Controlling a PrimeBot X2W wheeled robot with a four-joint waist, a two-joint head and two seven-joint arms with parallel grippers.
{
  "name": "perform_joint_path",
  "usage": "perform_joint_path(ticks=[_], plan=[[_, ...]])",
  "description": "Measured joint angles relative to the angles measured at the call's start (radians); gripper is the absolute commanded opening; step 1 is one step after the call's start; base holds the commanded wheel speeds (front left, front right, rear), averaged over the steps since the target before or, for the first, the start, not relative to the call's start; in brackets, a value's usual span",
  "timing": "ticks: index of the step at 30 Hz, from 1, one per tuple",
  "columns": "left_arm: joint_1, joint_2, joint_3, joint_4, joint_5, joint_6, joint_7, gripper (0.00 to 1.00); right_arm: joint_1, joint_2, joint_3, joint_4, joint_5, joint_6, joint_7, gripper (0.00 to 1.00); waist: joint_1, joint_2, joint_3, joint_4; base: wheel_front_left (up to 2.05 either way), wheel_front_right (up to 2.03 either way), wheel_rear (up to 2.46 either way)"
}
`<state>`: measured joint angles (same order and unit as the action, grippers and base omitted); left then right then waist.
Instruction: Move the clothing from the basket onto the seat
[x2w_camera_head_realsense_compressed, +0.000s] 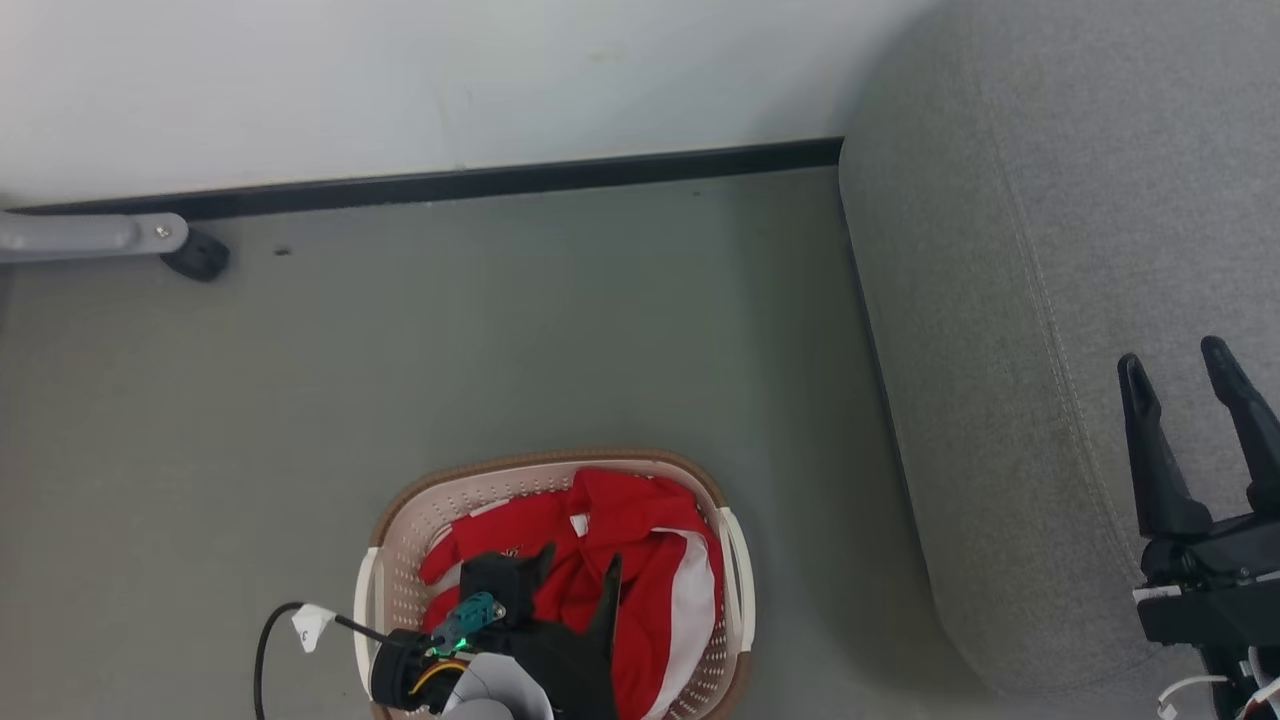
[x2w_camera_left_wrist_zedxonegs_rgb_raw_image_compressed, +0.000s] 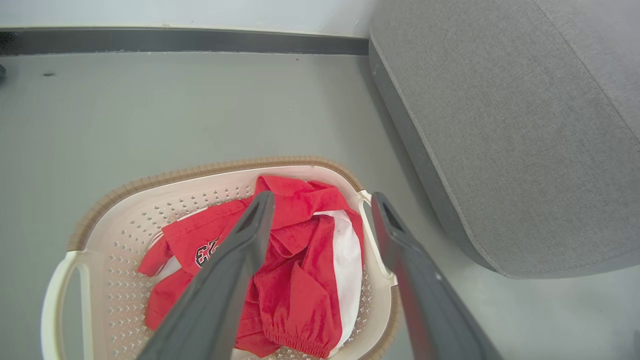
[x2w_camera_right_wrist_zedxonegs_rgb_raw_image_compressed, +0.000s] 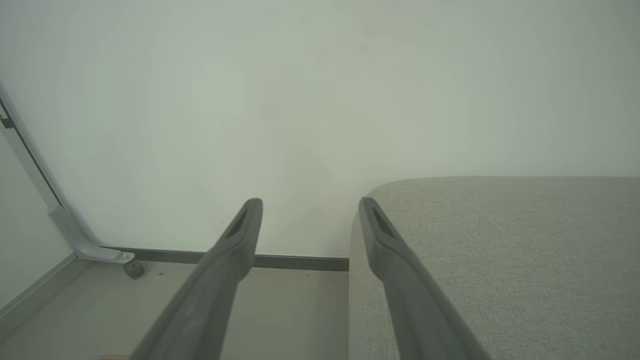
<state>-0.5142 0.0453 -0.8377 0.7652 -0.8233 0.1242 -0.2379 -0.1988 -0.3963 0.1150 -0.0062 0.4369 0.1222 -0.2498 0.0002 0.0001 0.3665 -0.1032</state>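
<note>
The cream basket (x2w_camera_head_realsense_compressed: 545, 464) with a brown rim stands on the floor at the bottom centre of the head view. Red and white clothing (x2w_camera_head_realsense_compressed: 640, 530) lies crumpled inside it. My left gripper (x2w_camera_head_realsense_compressed: 580, 560) hangs over the basket, open, with nothing between its fingers. In the left wrist view the left gripper (x2w_camera_left_wrist_zedxonegs_rgb_raw_image_compressed: 321, 196) points across the clothing (x2w_camera_left_wrist_zedxonegs_rgb_raw_image_compressed: 300, 270), whose black lettering shows beside the left finger, toward the basket's far rim (x2w_camera_left_wrist_zedxonegs_rgb_raw_image_compressed: 200, 173). The grey seat (x2w_camera_head_realsense_compressed: 1050, 250) is to the right. My right gripper (x2w_camera_head_realsense_compressed: 1172, 358) is open above the seat's front edge, also (x2w_camera_right_wrist_zedxonegs_rgb_raw_image_compressed: 309, 201) beside the seat (x2w_camera_right_wrist_zedxonegs_rgb_raw_image_compressed: 500, 240).
A white wall with a dark baseboard (x2w_camera_head_realsense_compressed: 500, 182) runs behind the basket. A grey metal leg with a black caster (x2w_camera_head_realsense_compressed: 195, 255) sits at the far left. A black cable with a white tag (x2w_camera_head_realsense_compressed: 310, 625) loops beside my left wrist. Grey floor (x2w_camera_head_realsense_compressed: 550, 330) lies between basket, wall and seat.
</note>
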Motion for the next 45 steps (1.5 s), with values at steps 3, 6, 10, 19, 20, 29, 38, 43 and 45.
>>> perform_joint_path(ticks=[3, 6, 10, 19, 20, 29, 38, 43, 45], plan=[[-0.032, -0.001, -0.014, 0.038, -0.039, 0.000, 0.009, 1.00, -0.021, -0.006, -0.003, -0.022, 0.013, 0.001, -0.002, 1.00, 0.0000, 0.0000, 0.043, -0.014, 0.00, 0.00, 0.00], [-0.064, 0.000, -0.021, 0.073, -0.062, 0.000, 0.016, 1.00, -0.036, -0.015, 0.002, -0.053, 0.026, 0.001, -0.003, 1.00, -0.0001, 0.0001, 0.087, -0.029, 0.00, 0.00, 0.00], [-0.109, -0.001, -0.026, 0.124, -0.105, 0.000, 0.020, 1.00, -0.063, -0.051, 0.031, -0.110, 0.068, 0.001, -0.004, 1.00, 0.0000, 0.0001, 0.145, -0.051, 0.00, 0.00, 0.00], [-0.220, -0.001, -0.023, 0.244, -0.171, 0.000, 0.025, 1.00, -0.131, -0.103, 0.036, -0.219, 0.156, 0.001, -0.007, 1.00, -0.0001, 0.0001, 0.277, -0.108, 0.00, 0.00, 0.00], [-0.233, -0.001, -0.023, 0.259, -0.175, 0.000, 0.025, 1.00, -0.139, -0.107, 0.036, -0.226, 0.164, 0.001, -0.007, 1.00, -0.0001, 0.0001, 0.292, -0.115, 0.00, 0.00, 0.00], [-0.349, -0.001, 0.005, 0.411, -0.228, 0.000, 0.026, 1.00, -0.165, -0.146, 0.038, -0.299, 0.235, 0.001, -0.007, 1.00, 0.0000, 0.0001, 0.425, -0.175, 0.00, 0.00, 0.00], [-0.465, 0.002, 0.007, 0.496, -0.234, 0.000, 0.026, 1.00, -0.200, -0.171, 0.035, -0.313, 0.269, 0.001, -0.007, 1.00, -0.0001, 0.0001, 0.546, -0.238, 0.00, 0.00, 0.00], [-0.477, 0.003, -0.016, 0.487, -0.241, 0.000, 0.025, 1.00, -0.219, -0.171, 0.054, -0.296, 0.276, 0.001, -0.007, 1.00, -0.0001, 0.0001, 0.593, -0.271, 0.00, 0.00, 0.00], [-0.479, 0.004, -0.021, 0.486, -0.246, 0.000, 0.024, 1.00, -0.230, -0.171, 0.061, -0.296, 0.277, 0.001, -0.007, 1.00, -0.0002, 0.0000, 0.603, -0.283, 0.00, 0.00, 0.00]])
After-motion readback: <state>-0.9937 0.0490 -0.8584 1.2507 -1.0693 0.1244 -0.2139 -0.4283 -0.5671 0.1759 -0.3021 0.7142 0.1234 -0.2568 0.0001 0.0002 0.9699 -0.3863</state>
